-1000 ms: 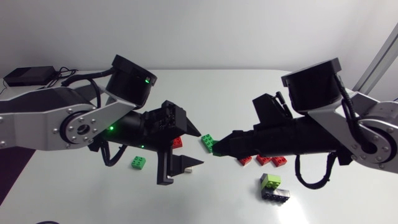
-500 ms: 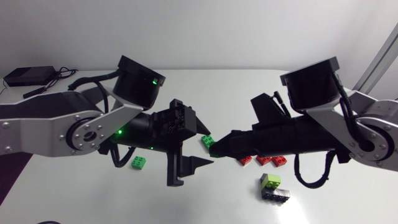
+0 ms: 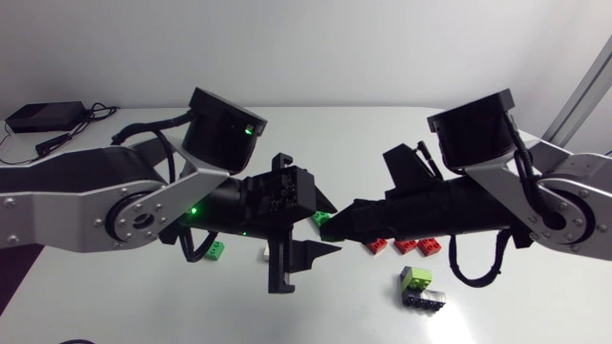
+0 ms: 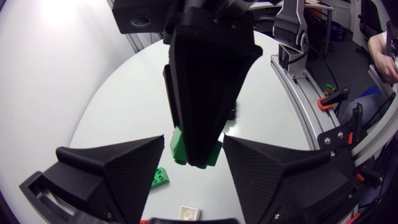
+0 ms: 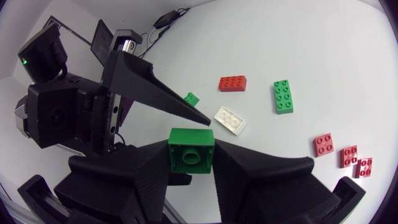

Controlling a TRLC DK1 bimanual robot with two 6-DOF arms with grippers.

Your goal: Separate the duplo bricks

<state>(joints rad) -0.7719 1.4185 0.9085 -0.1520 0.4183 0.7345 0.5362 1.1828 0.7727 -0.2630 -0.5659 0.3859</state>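
Green duplo brick (image 5: 191, 150) clamped in the right end effector (image 3: 332, 227), above the middle of the counter (image 3: 535, 311).
The right end effector's two fingers press the brick from both sides, clear of the surface. The left end effector (image 4: 194, 137) is spread wide and holds nothing, with one finger on either side of the right one's tip and the brick. On the counter lie three small red bricks (image 3: 405, 246), and nearby a lime brick (image 3: 416, 277) sits on a black one (image 3: 426, 298).
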